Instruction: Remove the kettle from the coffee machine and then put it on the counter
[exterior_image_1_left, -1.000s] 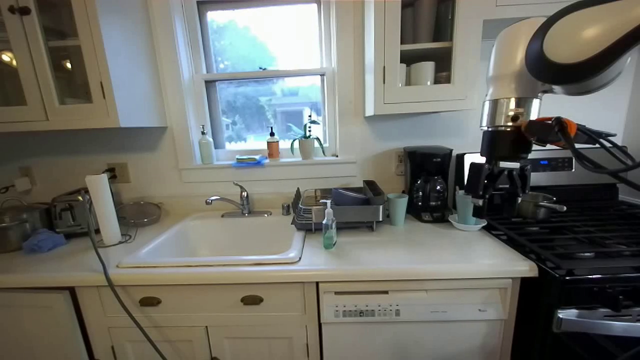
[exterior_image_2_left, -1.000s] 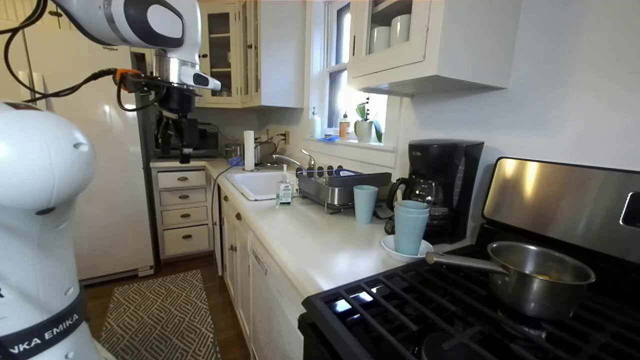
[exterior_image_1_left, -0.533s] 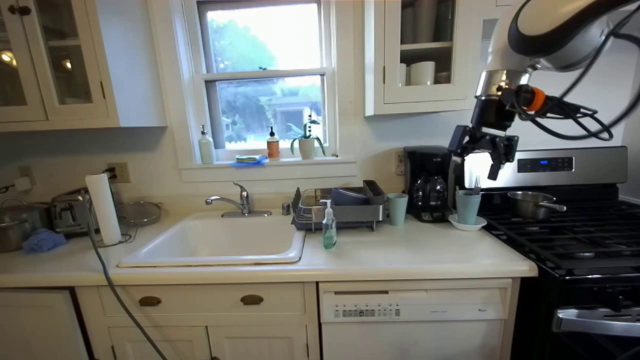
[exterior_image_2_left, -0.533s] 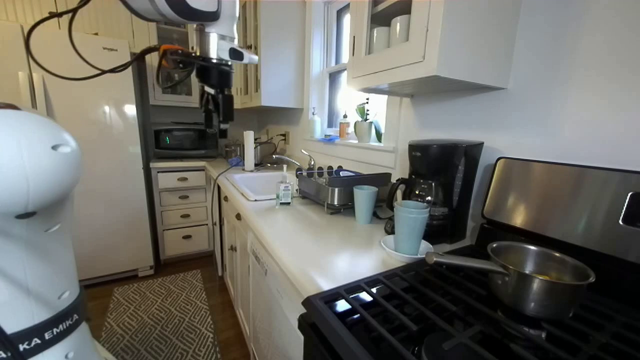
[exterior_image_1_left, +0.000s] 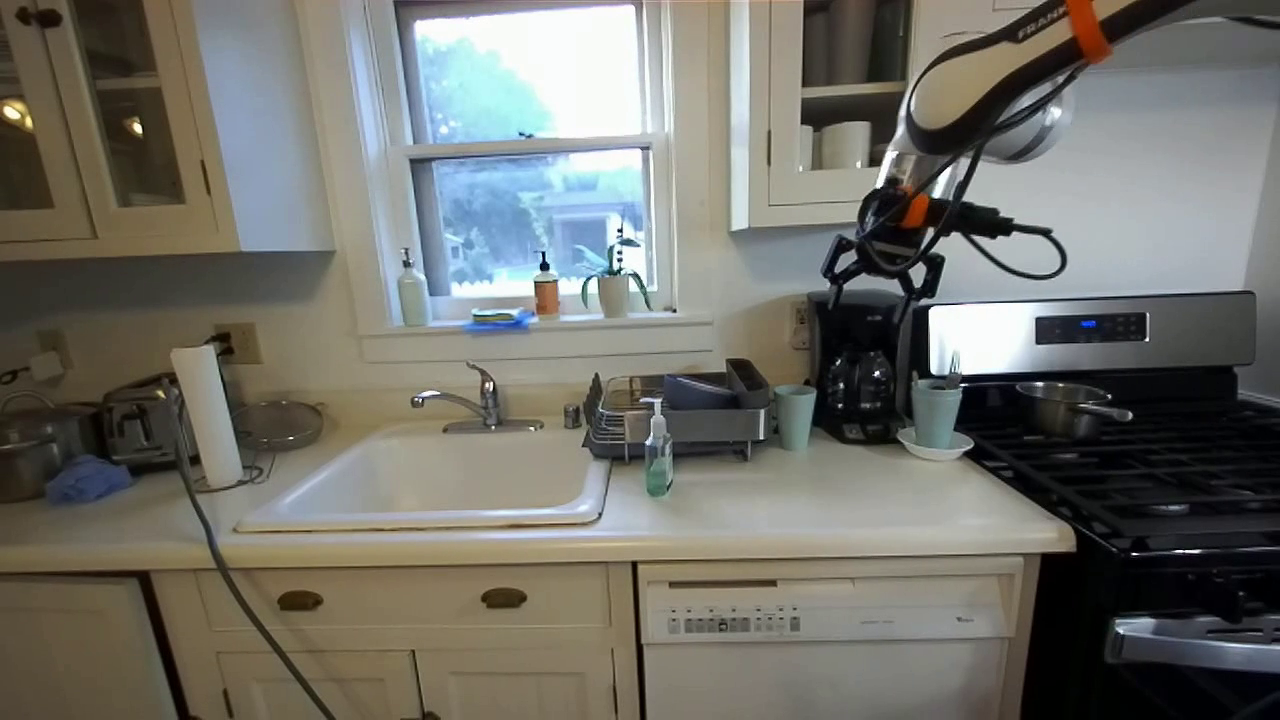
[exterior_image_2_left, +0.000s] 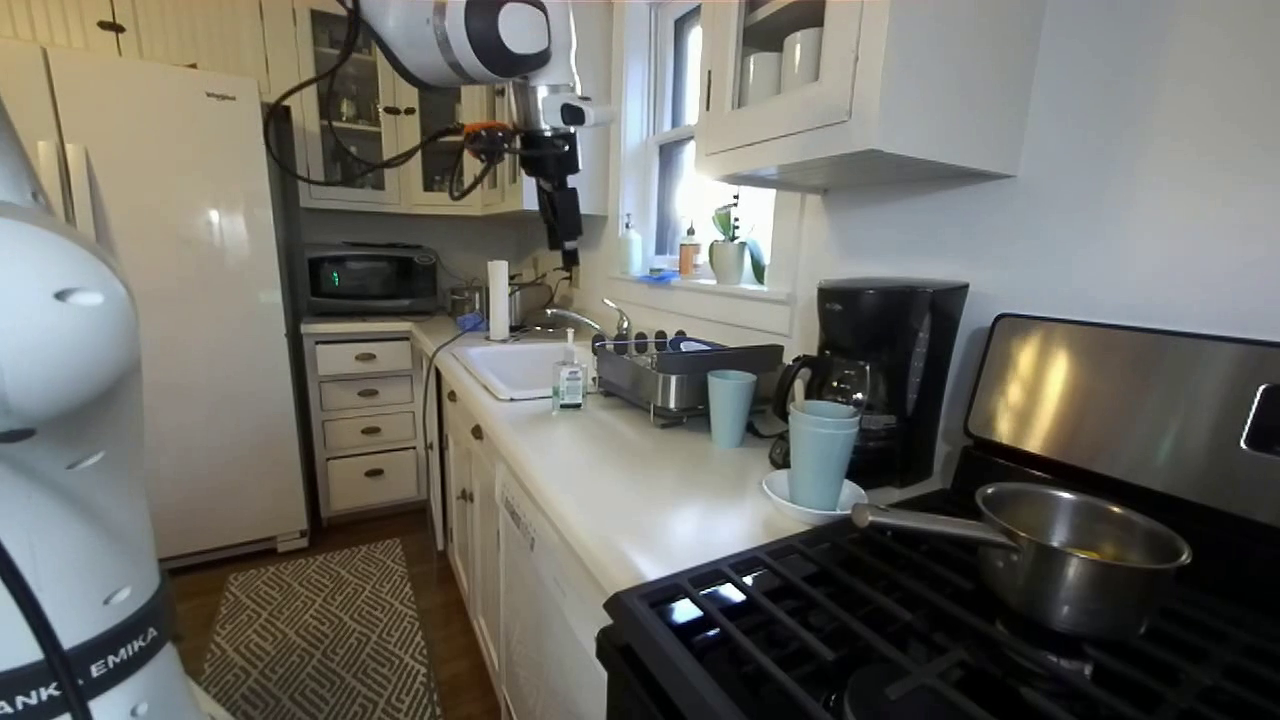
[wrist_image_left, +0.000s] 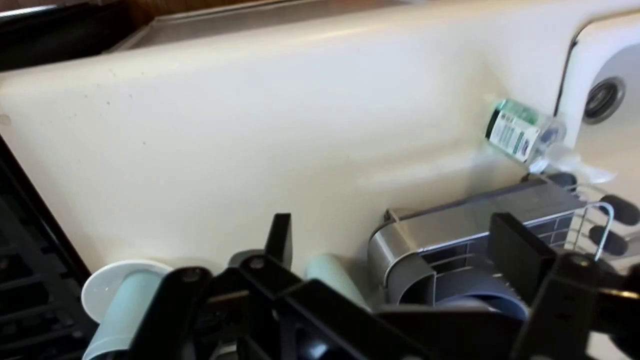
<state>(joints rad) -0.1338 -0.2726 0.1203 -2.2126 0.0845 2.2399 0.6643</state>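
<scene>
The kettle, a clear glass carafe (exterior_image_1_left: 858, 385) with a black handle, sits inside the black coffee machine (exterior_image_1_left: 835, 335). In an exterior view the kettle (exterior_image_2_left: 850, 382) has its handle toward the dish rack, and the coffee machine (exterior_image_2_left: 890, 315) stands upright on the pale counter (exterior_image_2_left: 600, 480). My gripper (exterior_image_1_left: 868, 302) is open and empty, in the air above counter height. It overlaps the machine's top in that view; in an exterior view the gripper (exterior_image_2_left: 570, 262) is well apart from the machine. In the wrist view the gripper (wrist_image_left: 392, 225) has fingers wide apart; kettle and machine cannot be made out.
A dish rack (exterior_image_1_left: 700, 425) and a teal cup (exterior_image_1_left: 795, 418) stand beside the coffee machine. Teal cups (exterior_image_2_left: 822, 460) on a white saucer (exterior_image_2_left: 780, 500) stand before it. A soap bottle (exterior_image_1_left: 658, 455), the sink (exterior_image_1_left: 420, 522), the stove with a pot (exterior_image_2_left: 1085, 580) and an upper cabinet (exterior_image_2_left: 860, 90) are around.
My gripper has moved away from over the stove to the coffee machine's front in one exterior picture, and rightward, toward the window side, in the other. The arm has turned. The kettle has not moved.
</scene>
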